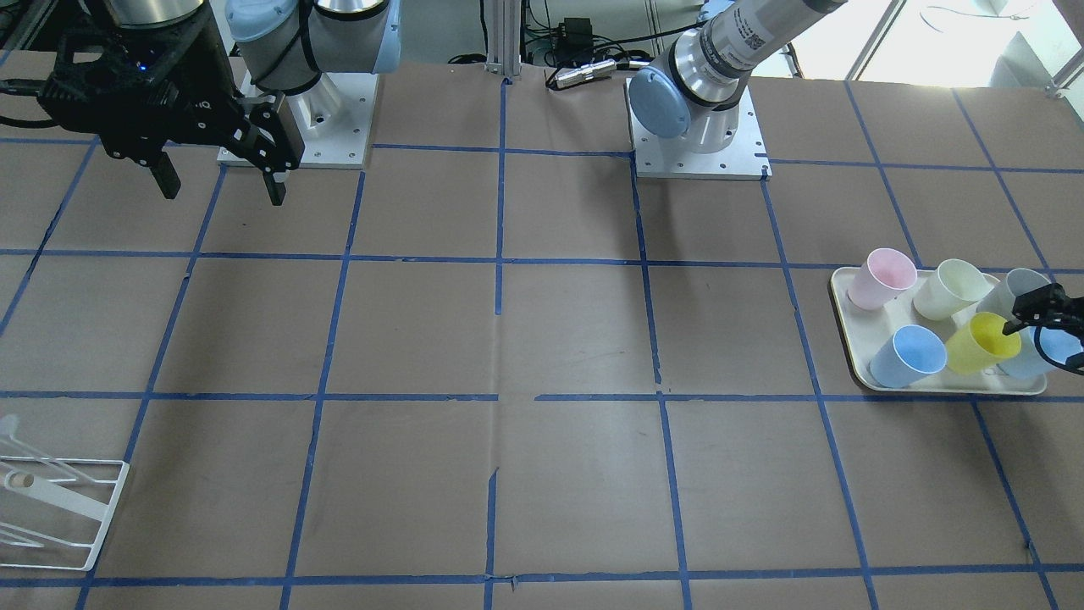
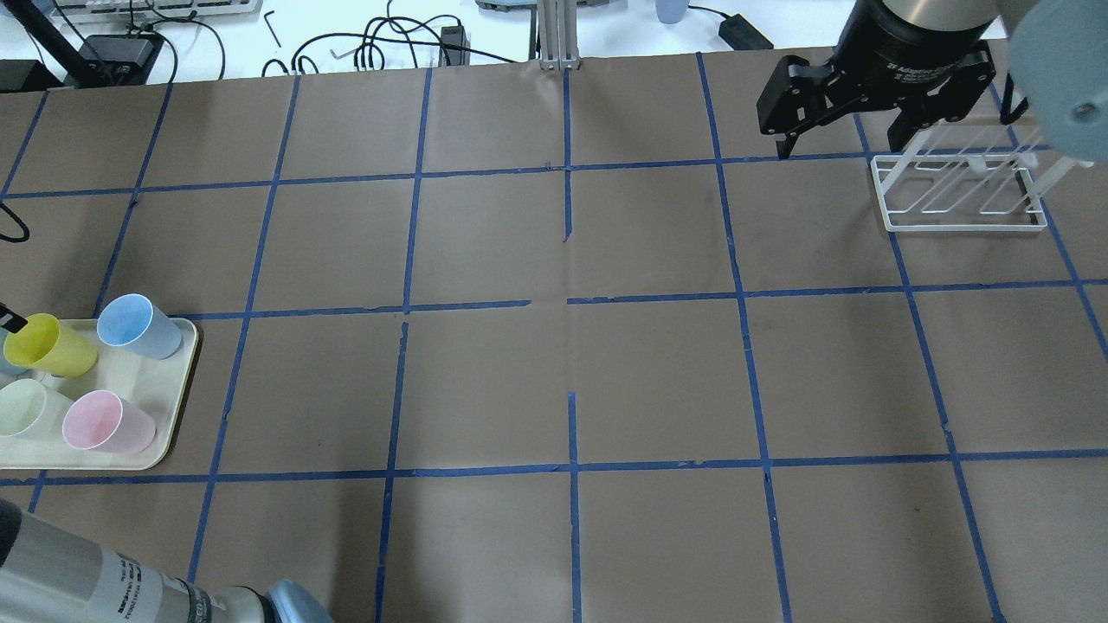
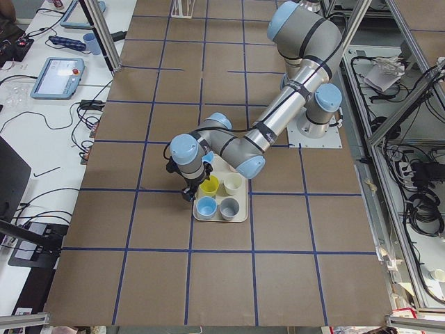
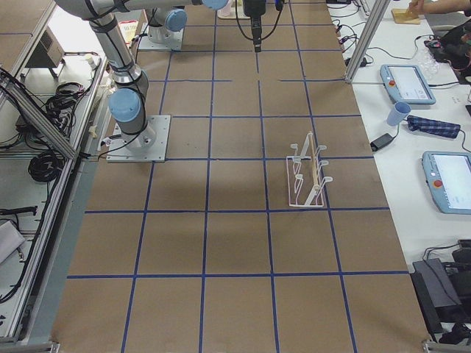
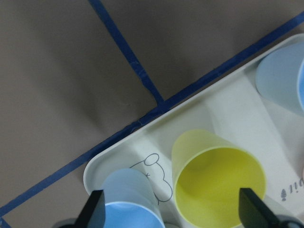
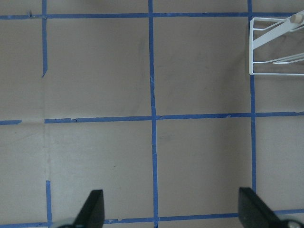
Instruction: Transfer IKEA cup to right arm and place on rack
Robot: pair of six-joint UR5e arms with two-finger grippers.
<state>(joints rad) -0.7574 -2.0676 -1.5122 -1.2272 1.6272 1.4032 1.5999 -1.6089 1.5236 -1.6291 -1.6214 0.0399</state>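
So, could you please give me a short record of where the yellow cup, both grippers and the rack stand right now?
IKEA cup: upright on the cream tray, beside a blue cup
left gripper: open, at the cup's rim, no grip yet
right gripper: open, empty, above the table
rack: holds no cup, at the opposite end of the table from the tray
stage: before pickup, no handover yet

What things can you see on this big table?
IKEA cup: one, bright yellow, on the tray.
other cups: five, pink, cream, grey, two blue, same tray.
tray: one, cream, table end by the left arm.
rack: one, white wire, opposite table end.
table: one, brown, blue tape lines.
left gripper: one, black, open over the IKEA cup.
right gripper: one, black, open, held high.
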